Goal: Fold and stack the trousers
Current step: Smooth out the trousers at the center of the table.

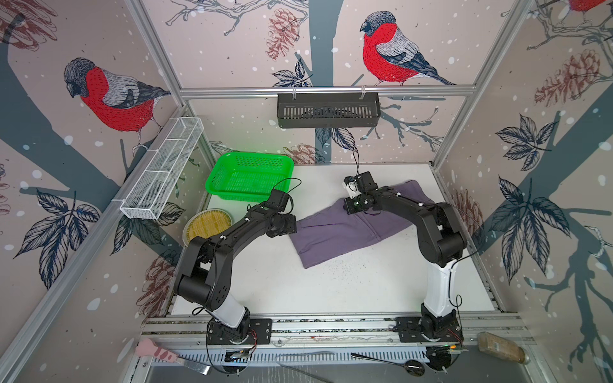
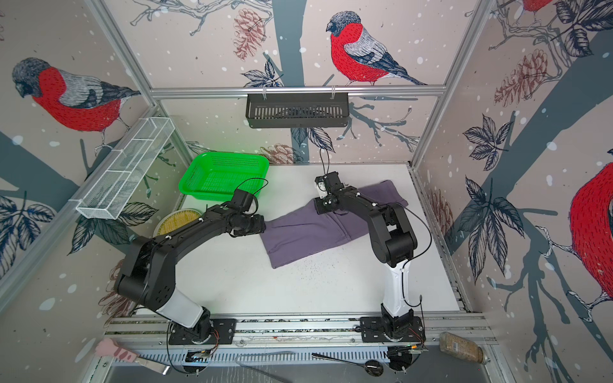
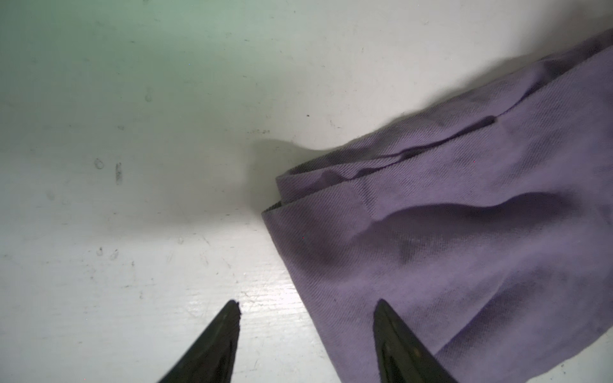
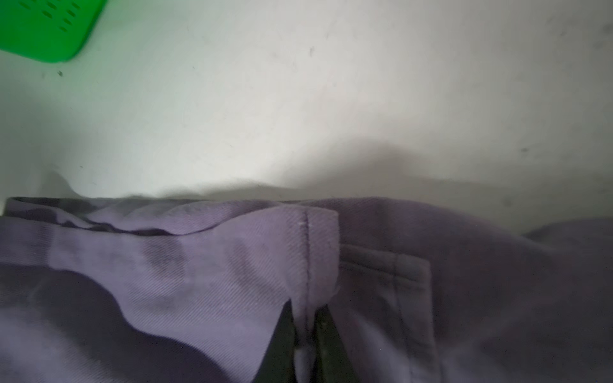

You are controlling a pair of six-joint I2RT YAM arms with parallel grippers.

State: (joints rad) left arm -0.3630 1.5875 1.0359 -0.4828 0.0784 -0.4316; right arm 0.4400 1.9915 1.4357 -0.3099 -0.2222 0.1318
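The purple-grey trousers [image 1: 338,235] [image 2: 303,237] lie folded in a slanted band on the white table [image 1: 348,291], right of centre in both top views. My left gripper [image 3: 306,303] is open at their left end; one finger [image 3: 219,341] hangs over bare table, the other finger [image 3: 398,345] over the cloth [image 3: 447,248]. My right gripper [image 4: 306,310] is shut on a raised, stitched fold of the trousers [image 4: 308,252] at their far edge. In a top view that right gripper [image 1: 352,208] points down onto the cloth, its fingertips hidden by the wrist.
A green basket [image 1: 248,175] [image 4: 43,30] stands at the back left of the table, with a round yellow woven plate [image 1: 207,225] in front of it. A white wire rack [image 1: 162,169] hangs on the left wall and a black basket [image 1: 328,109] on the back rail.
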